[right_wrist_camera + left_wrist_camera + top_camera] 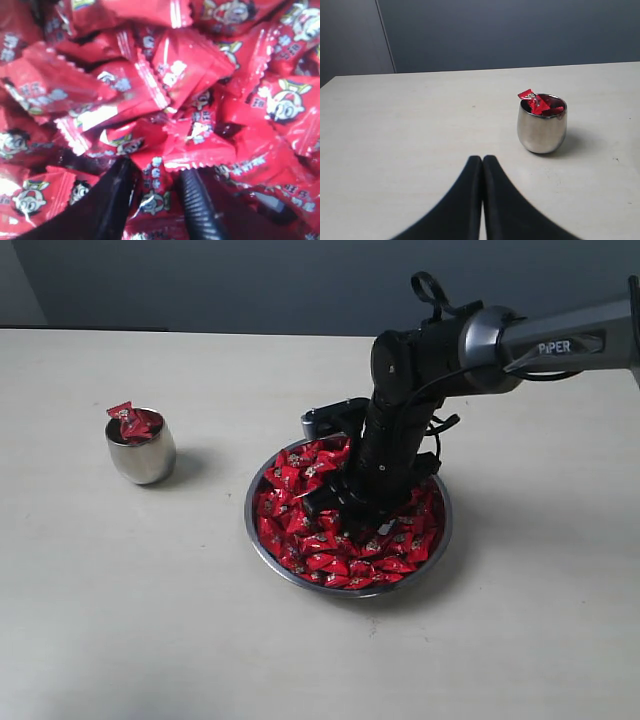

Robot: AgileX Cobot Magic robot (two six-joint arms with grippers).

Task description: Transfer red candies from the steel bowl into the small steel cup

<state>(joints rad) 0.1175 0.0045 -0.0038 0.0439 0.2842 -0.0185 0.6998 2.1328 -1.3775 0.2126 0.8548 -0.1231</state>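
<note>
The steel bowl [248, 525] sits at the table's middle, heaped with red candies [330, 552]. My right gripper [352, 516] reaches down into the pile. In the right wrist view its fingers [156, 170] are closing around one red candy [156, 199], with other candies packed all around. The small steel cup [140, 455] stands upright at the left with a few red candies [132, 420] sticking out of its top. The left wrist view shows my left gripper [482, 159] shut and empty, well above the table, short of the cup [541, 131]. This gripper is out of the exterior view.
The right arm [520, 340] stretches in from the right above the table. Bare beige tabletop [200, 620] lies between the cup and the bowl and along the front. A dark wall runs behind the table's far edge.
</note>
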